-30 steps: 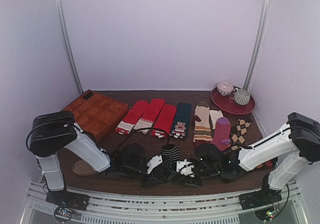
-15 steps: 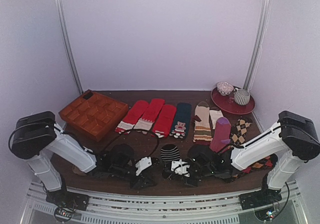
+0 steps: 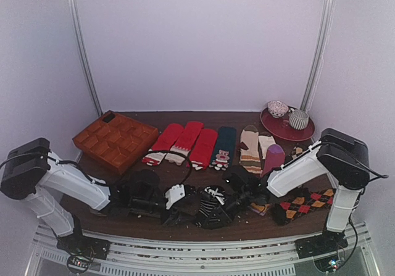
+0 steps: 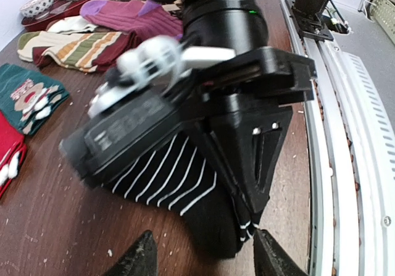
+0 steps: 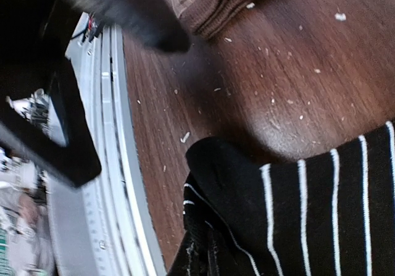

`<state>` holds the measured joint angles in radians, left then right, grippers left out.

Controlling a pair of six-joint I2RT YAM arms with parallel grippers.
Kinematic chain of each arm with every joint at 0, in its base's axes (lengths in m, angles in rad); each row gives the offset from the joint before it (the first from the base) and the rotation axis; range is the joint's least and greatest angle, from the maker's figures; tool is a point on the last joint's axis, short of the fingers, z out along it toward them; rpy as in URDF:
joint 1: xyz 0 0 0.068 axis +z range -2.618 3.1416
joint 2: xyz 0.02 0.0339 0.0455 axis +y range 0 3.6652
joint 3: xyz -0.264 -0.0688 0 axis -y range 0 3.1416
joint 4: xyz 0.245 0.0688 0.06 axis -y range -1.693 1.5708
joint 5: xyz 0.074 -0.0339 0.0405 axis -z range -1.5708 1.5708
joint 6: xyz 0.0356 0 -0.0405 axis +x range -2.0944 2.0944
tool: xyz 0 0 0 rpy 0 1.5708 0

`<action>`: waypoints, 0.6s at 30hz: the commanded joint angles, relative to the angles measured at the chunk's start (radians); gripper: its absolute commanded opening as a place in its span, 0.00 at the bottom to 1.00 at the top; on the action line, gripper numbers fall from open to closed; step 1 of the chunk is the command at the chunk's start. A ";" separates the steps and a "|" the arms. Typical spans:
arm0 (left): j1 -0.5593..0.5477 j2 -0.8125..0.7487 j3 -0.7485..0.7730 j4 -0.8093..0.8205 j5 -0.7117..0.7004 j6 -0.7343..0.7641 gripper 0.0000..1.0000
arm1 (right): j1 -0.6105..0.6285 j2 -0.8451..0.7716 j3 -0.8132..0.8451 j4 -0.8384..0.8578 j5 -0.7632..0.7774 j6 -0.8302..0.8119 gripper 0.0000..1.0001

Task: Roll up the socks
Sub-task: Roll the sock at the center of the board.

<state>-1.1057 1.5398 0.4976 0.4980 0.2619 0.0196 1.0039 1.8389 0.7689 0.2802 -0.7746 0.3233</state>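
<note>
Handover: left lets go, right grabs!
My left end effector [image 4: 203, 259] now gapes wide; my right end effector [image 4: 248, 213] has pinched the black white-striped ankle sock [image 4: 163, 177] at six o'clock, so the rolling passes right.

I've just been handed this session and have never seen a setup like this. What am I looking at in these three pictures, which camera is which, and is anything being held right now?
Two robot arms are bolted at the near edge of a table. The wide picture looks down from above and behind them. The other two come from a small camera on each wrist.

Socks lie in a row across the table: red socks, a teal sock, a purple sock and an argyle sock. An orange tray sits at the left and a red plate at the back right.

At the front middle, the right gripper is shut on the black sock with white stripes; the left wrist picture shows that grip. The left gripper is open, its fingertips either side of the sock's end, not closed on it.
</note>
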 commanded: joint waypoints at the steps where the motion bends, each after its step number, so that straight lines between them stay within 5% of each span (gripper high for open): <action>1: 0.004 0.058 0.054 0.072 0.069 0.045 0.53 | -0.038 0.063 0.002 -0.061 -0.125 0.152 0.05; 18: -0.026 0.224 0.091 0.124 0.194 0.049 0.47 | -0.118 0.114 0.028 -0.138 -0.147 0.178 0.05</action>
<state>-1.1263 1.7382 0.5568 0.5785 0.4274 0.0547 0.9009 1.9171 0.8013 0.2493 -0.9752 0.5034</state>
